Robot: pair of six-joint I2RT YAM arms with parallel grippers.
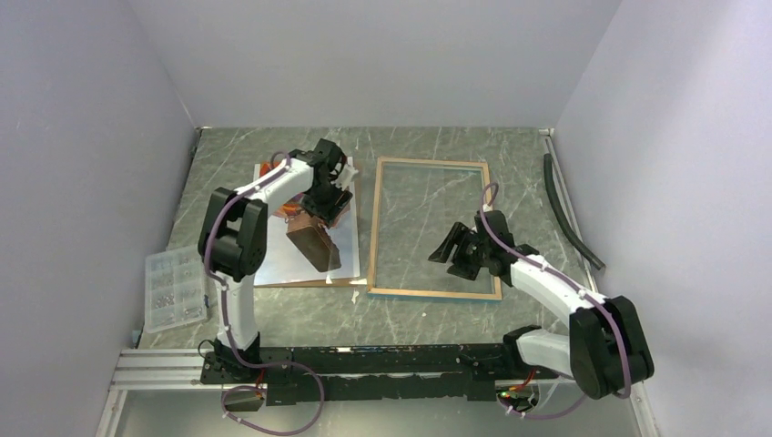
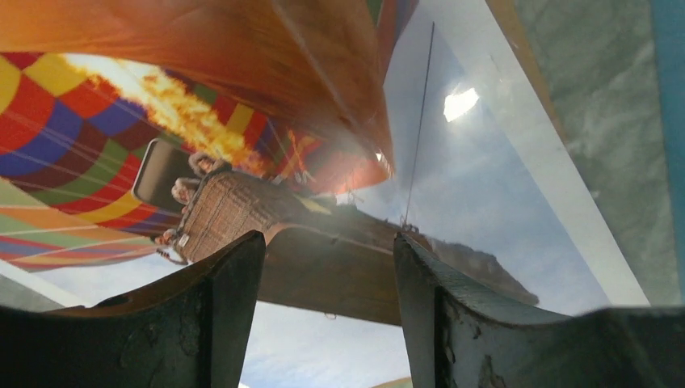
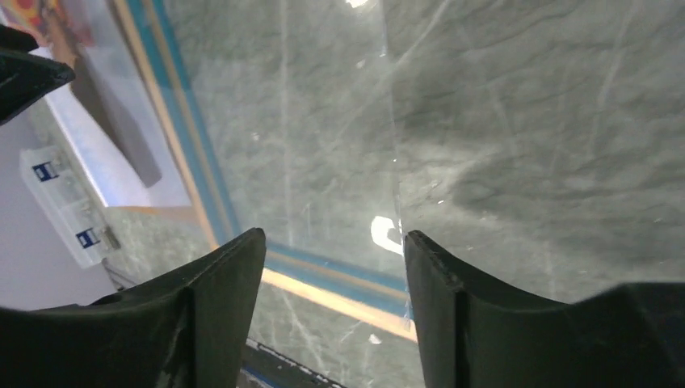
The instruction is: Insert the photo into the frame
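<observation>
The photo [image 1: 284, 262] lies face up left of centre, balloon and dark basket showing; in the left wrist view [image 2: 485, 194] it fills the picture. My left gripper [image 1: 320, 208] hovers over the photo's upper part, open and empty, its jaws [image 2: 327, 236] over the printed basket. The frame [image 1: 428, 293] lies flat to the right of the photo, wood edges up, table showing through the glass. My right gripper [image 1: 448, 255] is open and empty over the frame's glass near its front edge; its wrist view [image 3: 334, 233] shows the blue and wood rim [image 3: 339, 284].
A brown backing panel [image 1: 356, 187] lies under the photo, its edge showing [image 2: 525, 48]. A clear parts box [image 1: 173, 288] sits at the left. A black hose [image 1: 569, 211] lies along the right wall. The arms' rail [image 1: 364, 360] runs along the near edge.
</observation>
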